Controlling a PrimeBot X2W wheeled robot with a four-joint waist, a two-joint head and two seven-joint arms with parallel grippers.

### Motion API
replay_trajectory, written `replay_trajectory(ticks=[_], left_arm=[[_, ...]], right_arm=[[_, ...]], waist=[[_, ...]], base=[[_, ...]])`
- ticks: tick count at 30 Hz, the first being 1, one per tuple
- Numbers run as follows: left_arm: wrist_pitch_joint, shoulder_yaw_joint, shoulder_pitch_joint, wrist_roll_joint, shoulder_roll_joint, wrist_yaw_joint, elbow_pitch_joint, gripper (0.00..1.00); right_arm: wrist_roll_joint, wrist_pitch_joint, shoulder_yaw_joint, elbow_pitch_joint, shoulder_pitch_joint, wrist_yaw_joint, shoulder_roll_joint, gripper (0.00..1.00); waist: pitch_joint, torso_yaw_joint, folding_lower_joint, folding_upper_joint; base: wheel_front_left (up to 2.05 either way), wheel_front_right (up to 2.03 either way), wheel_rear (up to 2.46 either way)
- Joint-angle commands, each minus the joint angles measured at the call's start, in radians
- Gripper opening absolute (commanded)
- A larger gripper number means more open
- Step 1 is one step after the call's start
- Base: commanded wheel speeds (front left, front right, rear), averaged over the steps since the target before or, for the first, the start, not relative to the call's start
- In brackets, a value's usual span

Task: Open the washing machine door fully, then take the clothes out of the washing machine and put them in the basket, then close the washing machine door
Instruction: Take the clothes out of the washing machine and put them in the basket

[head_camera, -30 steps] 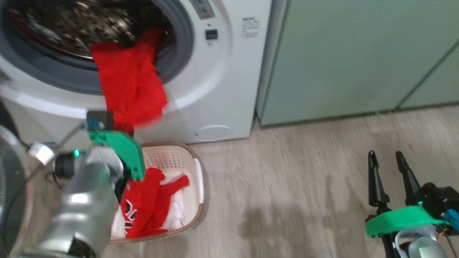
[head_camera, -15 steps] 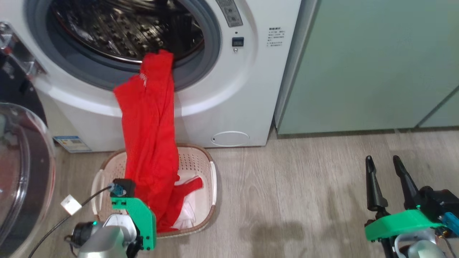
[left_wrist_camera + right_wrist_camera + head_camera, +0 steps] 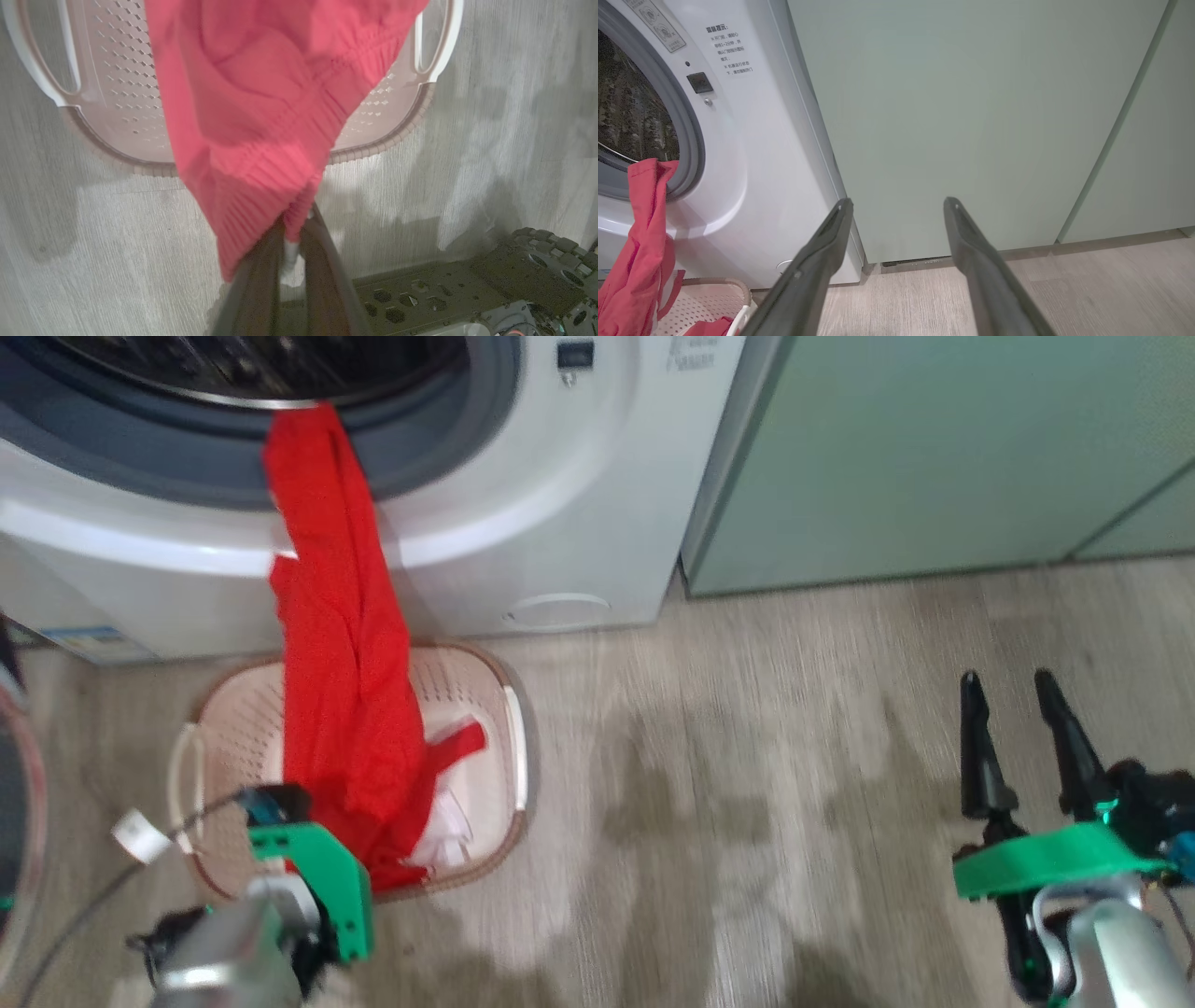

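Clothes [image 3: 341,709] hang pinched in my left tool [image 3: 295,224], clamped tight on the red hem just beside the basket's [image 3: 233,737] near rim, while my right tool [image 3: 1007,679] stands wide apart over the floor [image 3: 747,756]. Farther off, they stretch across the basket up to the washing machine's [image 3: 523,504] drum mouth.

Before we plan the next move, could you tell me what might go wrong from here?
1. The red garment is stretched from the washing machine's gasket down to the left end effector, shut on its hem; letting go could leave it hanging from the drum lip.
2. In the left wrist view the pinched hem sits outside the basket rim, so it may land on the floor.
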Motion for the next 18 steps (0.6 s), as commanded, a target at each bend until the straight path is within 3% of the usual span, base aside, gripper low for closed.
replay_trajectory(ticks=[1, 7, 17, 18], left_arm=[[0.004, 0.030, -0.048, -0.015, 0.040, -0.006, -0.014, 0.00], [-0.020, 0.039, -0.126, -0.028, 0.076, 0.006, -0.009, 0.00], [0.023, 0.037, -0.162, -0.040, 0.079, 0.024, -0.004, 0.00], [0.010, 0.036, -0.163, -0.039, 0.079, 0.029, -0.003, 0.10]], right_arm=[[0.001, -0.006, 0.016, -0.037, -0.030, -0.001, -0.015, 1.00], [0.001, -0.006, 0.005, -0.054, -0.083, -0.001, -0.009, 1.00], [-0.004, -0.006, 0.000, -0.069, -0.127, -0.001, 0.003, 1.00], [-0.005, -0.006, 0.000, -0.069, -0.129, -0.001, 0.003, 1.00]], waist=[[0.059, -0.026, 0.0000, 0.0000], [0.175, -0.056, 0.0000, 0.0000], [0.271, -0.078, 0.0000, 0.0000], [0.274, -0.079, 0.0000, 0.0000]], base=[[0.00, 0.00, 0.00], [0.00, 0.00, 0.00], [0.00, 0.00, 0.00], [0.00, 0.00, 0.00]])
